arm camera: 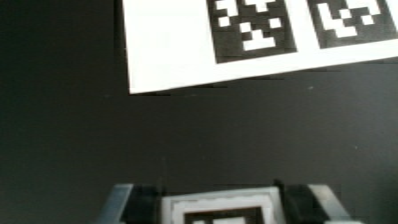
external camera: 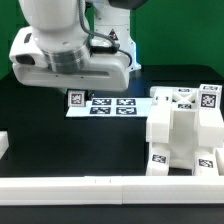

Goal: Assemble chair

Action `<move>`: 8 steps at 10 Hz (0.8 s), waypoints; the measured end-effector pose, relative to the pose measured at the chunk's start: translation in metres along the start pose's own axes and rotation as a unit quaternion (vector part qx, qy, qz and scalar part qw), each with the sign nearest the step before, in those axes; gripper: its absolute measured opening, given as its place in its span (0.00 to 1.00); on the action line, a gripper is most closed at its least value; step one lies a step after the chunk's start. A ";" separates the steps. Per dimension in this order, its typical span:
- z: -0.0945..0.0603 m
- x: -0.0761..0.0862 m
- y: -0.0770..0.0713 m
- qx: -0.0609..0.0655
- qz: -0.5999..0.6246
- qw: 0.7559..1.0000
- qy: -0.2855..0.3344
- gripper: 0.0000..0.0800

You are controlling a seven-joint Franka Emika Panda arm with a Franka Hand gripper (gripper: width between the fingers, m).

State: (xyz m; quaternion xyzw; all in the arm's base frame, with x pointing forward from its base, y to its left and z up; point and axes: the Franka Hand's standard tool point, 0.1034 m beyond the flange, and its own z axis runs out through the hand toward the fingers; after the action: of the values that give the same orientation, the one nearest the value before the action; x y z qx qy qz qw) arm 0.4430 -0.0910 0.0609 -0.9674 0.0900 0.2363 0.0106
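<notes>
In the wrist view my gripper (arm camera: 222,196) is shut on a small white chair part (arm camera: 221,210) with a black-and-white tag; the part fills the gap between the two grey fingers (arm camera: 130,200). In the exterior view that tagged part (external camera: 75,99) hangs under the big white hand (external camera: 68,58), just over the near-left corner of the marker board (external camera: 108,106). The partly built chair (external camera: 183,128), a blocky white structure with several tags, stands on the exterior view's right, apart from the gripper.
The marker board (arm camera: 249,45) lies flat on the black table beyond the held part. A long white border rail (external camera: 110,186) runs along the front edge, and a short rail piece (external camera: 4,146) sits on the exterior view's left.
</notes>
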 end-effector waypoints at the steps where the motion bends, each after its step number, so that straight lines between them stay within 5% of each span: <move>1: -0.004 0.002 -0.004 -0.001 -0.002 0.999 0.032 0.35; 2: -0.019 0.002 -0.016 0.002 -0.012 0.997 0.072 0.35; 4: -0.060 0.005 -0.054 0.026 -0.008 0.987 0.156 0.35; 6: -0.075 0.004 -0.087 0.025 -0.003 0.972 0.235 0.35; 8: -0.070 0.008 -0.077 0.018 -0.004 0.953 0.304 0.35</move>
State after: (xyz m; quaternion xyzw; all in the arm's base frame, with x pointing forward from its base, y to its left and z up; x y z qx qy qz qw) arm 0.4956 -0.0211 0.1178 -0.9935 0.0897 -0.0704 0.0009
